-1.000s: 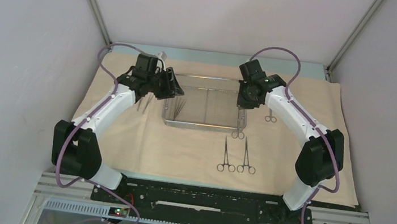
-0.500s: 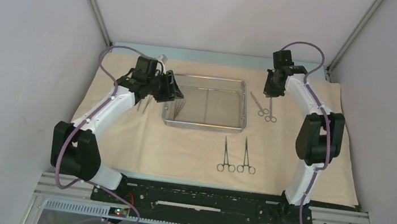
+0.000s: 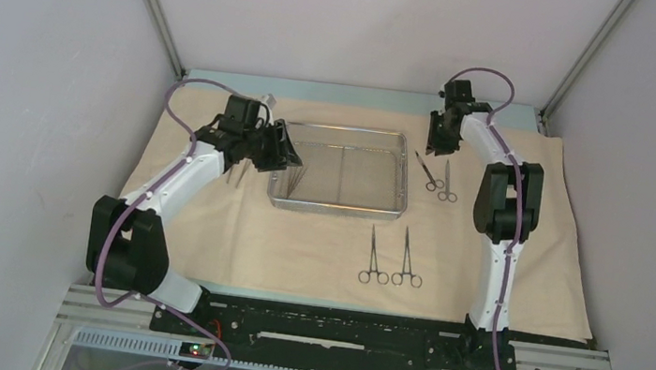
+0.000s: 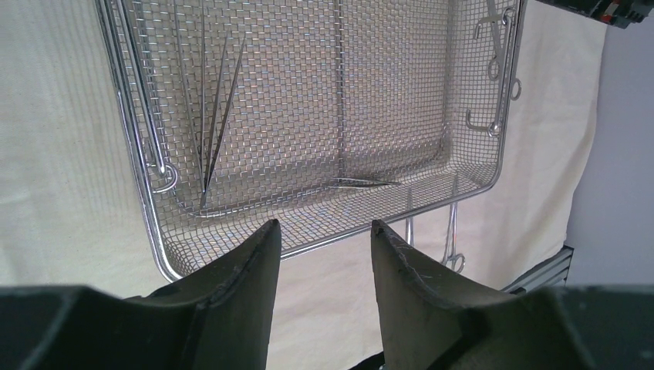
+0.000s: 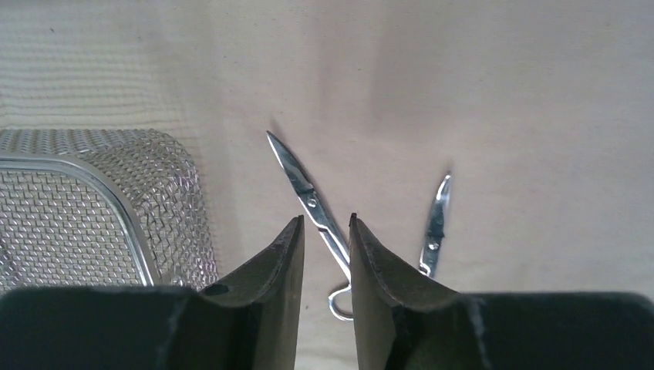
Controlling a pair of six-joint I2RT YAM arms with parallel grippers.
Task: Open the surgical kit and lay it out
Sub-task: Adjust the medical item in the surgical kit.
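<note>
Beige wrapping cloth point(image 3: 317, 240) is lying spread over the bench, and the tray point(image 3: 335, 210) is standing on it toward the back. Laying-out is judged to be in hand: forceps point(image 3: 391, 257) and scissors point(image 3: 425, 171) are lying outside the tray. The right gripper point(image 5: 326, 220) is hovering over the scissors, slightly parted, gripping nothing. The left gripper point(image 4: 324, 225), half open and empty, is facing the tweezers point(image 4: 208, 123) in the tray; the scissors under the right gripper are probably to be gripped next.

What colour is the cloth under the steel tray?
The cloth is plain beige, best seen from the top camera.
</note>
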